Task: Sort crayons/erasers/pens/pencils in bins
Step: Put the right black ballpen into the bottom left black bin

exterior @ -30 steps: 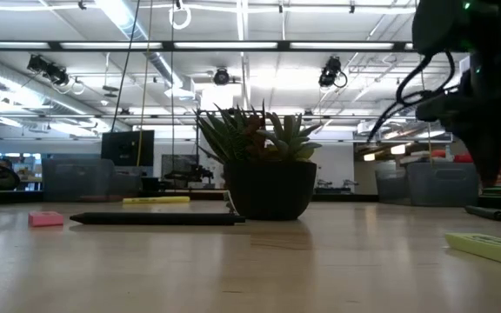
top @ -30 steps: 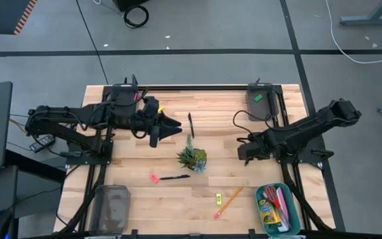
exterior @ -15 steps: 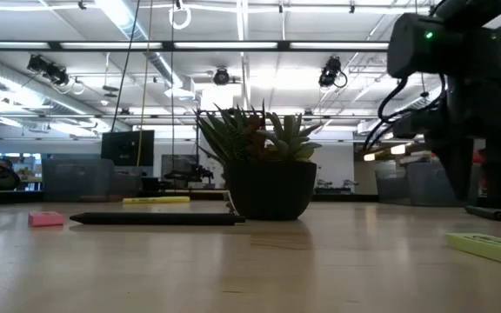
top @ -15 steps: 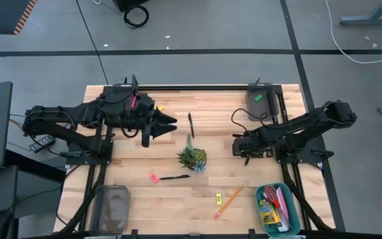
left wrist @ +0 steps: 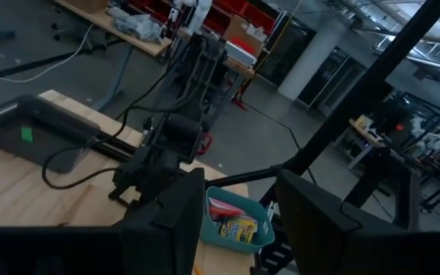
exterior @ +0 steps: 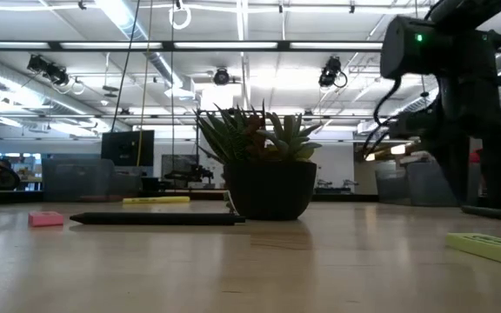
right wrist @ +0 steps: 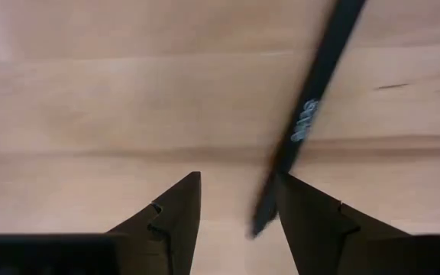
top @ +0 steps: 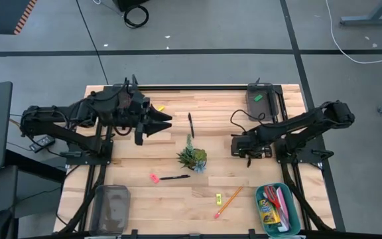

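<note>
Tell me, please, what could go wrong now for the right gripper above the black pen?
1. The right gripper is open over the black pen, but the pen lies slanted, with its end beside one finger, not centred in the gap. Closing may push it away or pinch only the tip.
2. The potted plant stands near this arm; a low sweep might knock it.
The left gripper waits, open.

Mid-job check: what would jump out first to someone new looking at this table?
The spiky potted plant at mid-table. Right of it the right tool points down, open, over a black pen on the wood. The left tool hangs open at the far left, and a teal bin with a crayon box sits at the near right corner.
</note>
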